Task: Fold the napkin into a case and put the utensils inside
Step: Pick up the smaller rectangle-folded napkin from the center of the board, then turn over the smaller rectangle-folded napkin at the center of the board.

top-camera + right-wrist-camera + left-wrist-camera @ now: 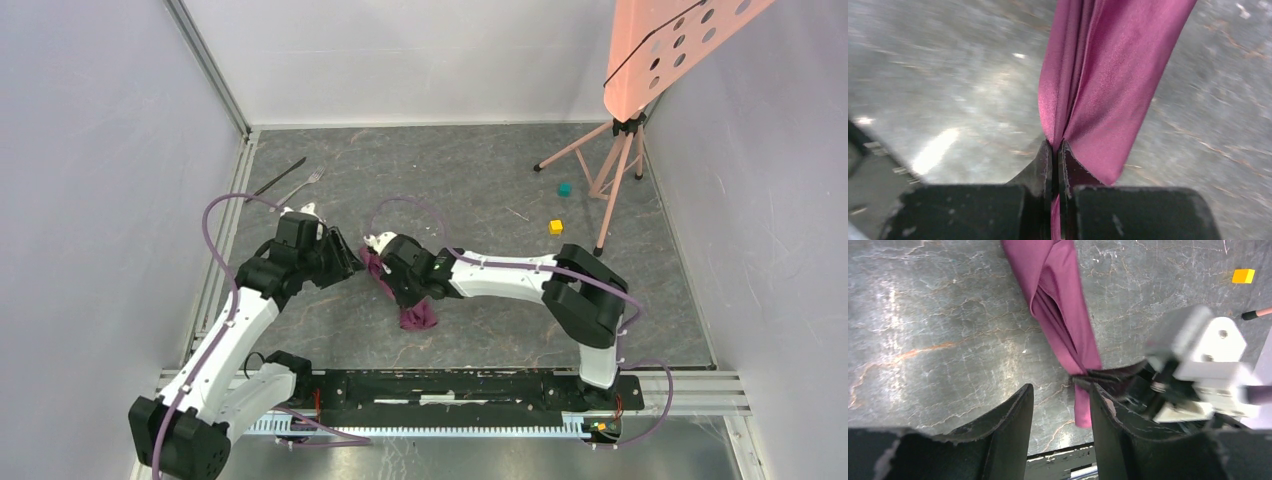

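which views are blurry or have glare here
Top view: sharp, evenly lit. Left wrist view: the right arm's white mount is smeared, the napkin fairly clear. Right wrist view: the table is blurred, with a bright glare patch; the napkin folds are sharp.

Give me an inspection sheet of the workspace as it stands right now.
Surface: dark grey marbled table.
Job's things: napkin gathered into a rumpled strip, not yet folded; fork and knife lie side by side at the far left, apart from it.
Clutter: yellow cube and teal cube at the far right.
Hands: right hand shut on the napkin; left hand open beside it, gripping nothing.
Cables: purple cables loop above both arms.
Surroundings: tripod carrying a peach perforated board; plain walls.
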Tool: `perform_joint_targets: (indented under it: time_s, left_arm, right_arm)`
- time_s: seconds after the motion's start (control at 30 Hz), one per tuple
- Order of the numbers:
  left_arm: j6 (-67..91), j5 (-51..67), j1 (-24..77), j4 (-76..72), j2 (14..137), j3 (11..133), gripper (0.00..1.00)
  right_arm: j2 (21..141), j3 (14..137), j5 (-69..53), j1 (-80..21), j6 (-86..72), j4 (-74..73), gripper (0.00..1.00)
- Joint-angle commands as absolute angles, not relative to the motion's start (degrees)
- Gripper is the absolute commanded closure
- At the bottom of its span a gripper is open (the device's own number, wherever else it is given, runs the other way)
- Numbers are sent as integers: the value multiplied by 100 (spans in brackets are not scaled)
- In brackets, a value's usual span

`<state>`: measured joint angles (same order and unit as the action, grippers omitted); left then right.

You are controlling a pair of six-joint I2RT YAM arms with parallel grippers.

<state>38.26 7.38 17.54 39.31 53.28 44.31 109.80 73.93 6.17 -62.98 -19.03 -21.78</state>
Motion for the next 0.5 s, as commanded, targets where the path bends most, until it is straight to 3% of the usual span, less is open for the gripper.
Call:
perform_joint_targets:
  time_s: [0.0, 0.2, 0.47]
  left_arm:
    - [3673, 366, 1749, 4379, 4902, 4801, 47]
    - [3693, 263, 1749, 4718, 4584, 5074, 47]
    - [3657, 344, 1749, 4763, 4662, 5170, 46]
  right_arm:
    - [10149, 6970, -1123, -6235, -2990, -606, 100]
    - [9893, 5248, -2807, -5968, -5130, 2890, 100]
    - [11235, 4129, -3677, -5669, -7118, 6943, 100]
